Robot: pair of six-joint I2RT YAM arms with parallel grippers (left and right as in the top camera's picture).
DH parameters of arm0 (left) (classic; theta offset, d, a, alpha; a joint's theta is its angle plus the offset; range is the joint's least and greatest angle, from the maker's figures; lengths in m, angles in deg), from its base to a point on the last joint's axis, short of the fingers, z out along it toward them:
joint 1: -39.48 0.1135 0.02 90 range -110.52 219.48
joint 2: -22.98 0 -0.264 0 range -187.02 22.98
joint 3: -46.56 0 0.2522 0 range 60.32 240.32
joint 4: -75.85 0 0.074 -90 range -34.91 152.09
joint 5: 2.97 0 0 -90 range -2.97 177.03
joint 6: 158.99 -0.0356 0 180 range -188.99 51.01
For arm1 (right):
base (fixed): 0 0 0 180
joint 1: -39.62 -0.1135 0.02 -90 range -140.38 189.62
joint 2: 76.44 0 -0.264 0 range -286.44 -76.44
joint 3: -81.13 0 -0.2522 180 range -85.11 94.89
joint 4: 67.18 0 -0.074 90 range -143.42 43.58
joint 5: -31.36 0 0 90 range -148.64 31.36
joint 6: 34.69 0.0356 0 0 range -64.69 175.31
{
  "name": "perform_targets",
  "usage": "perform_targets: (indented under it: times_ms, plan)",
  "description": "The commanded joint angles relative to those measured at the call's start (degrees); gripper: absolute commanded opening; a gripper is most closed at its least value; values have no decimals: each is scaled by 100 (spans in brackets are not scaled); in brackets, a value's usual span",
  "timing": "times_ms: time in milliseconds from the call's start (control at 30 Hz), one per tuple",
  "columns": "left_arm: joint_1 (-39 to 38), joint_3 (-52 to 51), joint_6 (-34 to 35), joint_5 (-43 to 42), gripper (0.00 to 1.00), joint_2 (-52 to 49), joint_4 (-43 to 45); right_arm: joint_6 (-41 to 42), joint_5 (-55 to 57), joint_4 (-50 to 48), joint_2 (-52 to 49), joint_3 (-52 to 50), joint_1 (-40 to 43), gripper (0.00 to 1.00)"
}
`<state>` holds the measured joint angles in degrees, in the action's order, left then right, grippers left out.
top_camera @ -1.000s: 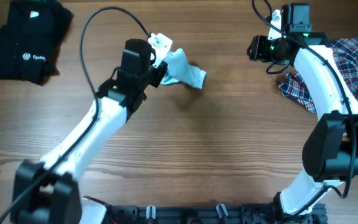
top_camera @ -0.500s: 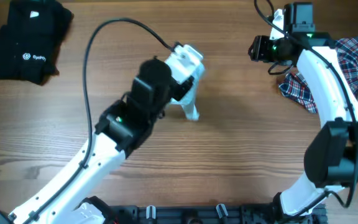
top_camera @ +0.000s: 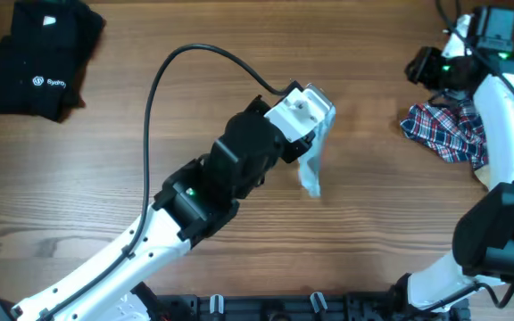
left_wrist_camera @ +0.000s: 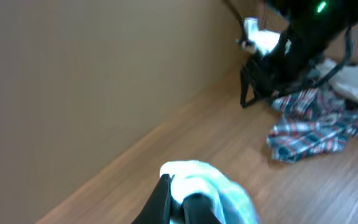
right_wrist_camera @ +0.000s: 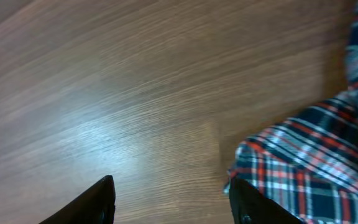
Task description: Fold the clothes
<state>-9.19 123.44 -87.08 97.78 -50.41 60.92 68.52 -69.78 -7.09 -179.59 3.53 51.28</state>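
We keep left tool [left_wrist_camera: 178, 202] clenched on pale-blue garment [top_camera: 311, 171], pinched at one edge. Cloth hangs free over worktop [top_camera: 373, 241] centre, probably so it unfurls before laying flat. Right tool [right_wrist_camera: 173, 202] released, empty, over bare wood just beside crumpled plaid shirt [top_camera: 444, 134] near far-right corner. Black logo garment [top_camera: 34, 58] folded at far-left corner, out of way. Count: two tools, one pale-blue garment, one plaid shirt, one black pile.

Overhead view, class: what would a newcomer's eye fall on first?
The left pincer, shut on a small pale-blue garment near mid-table. Next, the plaid shirt crumpled at the right edge beside the open right pincer, and the black logo garment at top left.
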Motion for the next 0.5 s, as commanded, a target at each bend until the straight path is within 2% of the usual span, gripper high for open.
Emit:
perform_targets:
  times_ms: [0,233,300,467]
  plan:
    - [-330,173,57,-4,4,116,280,94,-83,15,140,28,20,59]
    - [-739,173,98,-101,4,13,586,94,-103,24,140,28,20,59]
    - [-752,175,295,-105,4,-42,704,96,-101,22,140,28,22,59]
    - [-752,173,568,-105,4,-310,1445,94,-101,11,140,28,22,59]
